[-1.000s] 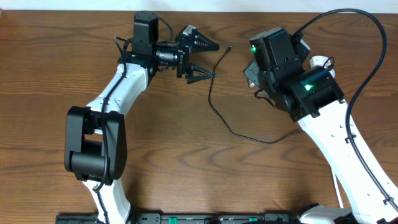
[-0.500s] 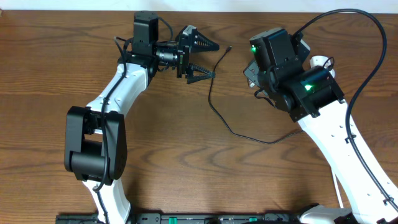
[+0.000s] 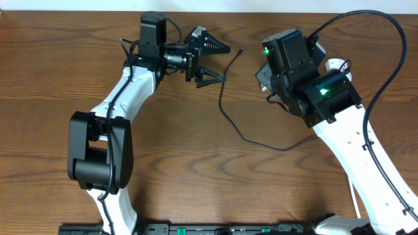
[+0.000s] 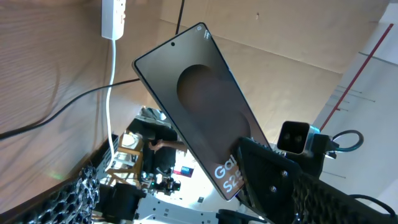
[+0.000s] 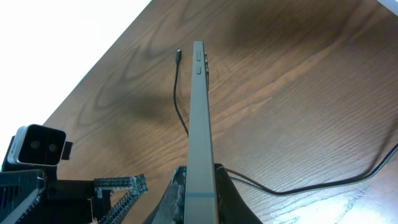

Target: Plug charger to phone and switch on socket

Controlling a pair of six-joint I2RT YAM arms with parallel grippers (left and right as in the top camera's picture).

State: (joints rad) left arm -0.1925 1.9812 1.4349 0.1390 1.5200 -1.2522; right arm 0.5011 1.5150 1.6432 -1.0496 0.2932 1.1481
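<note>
My right gripper (image 5: 199, 190) is shut on the phone (image 5: 200, 112) and holds it edge-on above the table. In the left wrist view the phone (image 4: 199, 106) shows its dark face, oval graphic and white lettering. The charger is a thin black cable (image 3: 225, 114) lying on the table, its connector tip (image 3: 240, 49) free, between the two grippers; the tip also shows in the right wrist view (image 5: 178, 53). My left gripper (image 3: 210, 62) is open and empty, just left of the tip. The white socket strip (image 4: 114, 15) with its white cord lies beyond the phone. In the overhead view the right wrist hides the phone.
The table (image 3: 196, 170) is dark wood. Thick black arm cables (image 3: 385, 39) loop at the right. The right arm's body (image 3: 307, 78) stands over the far right part of the table.
</note>
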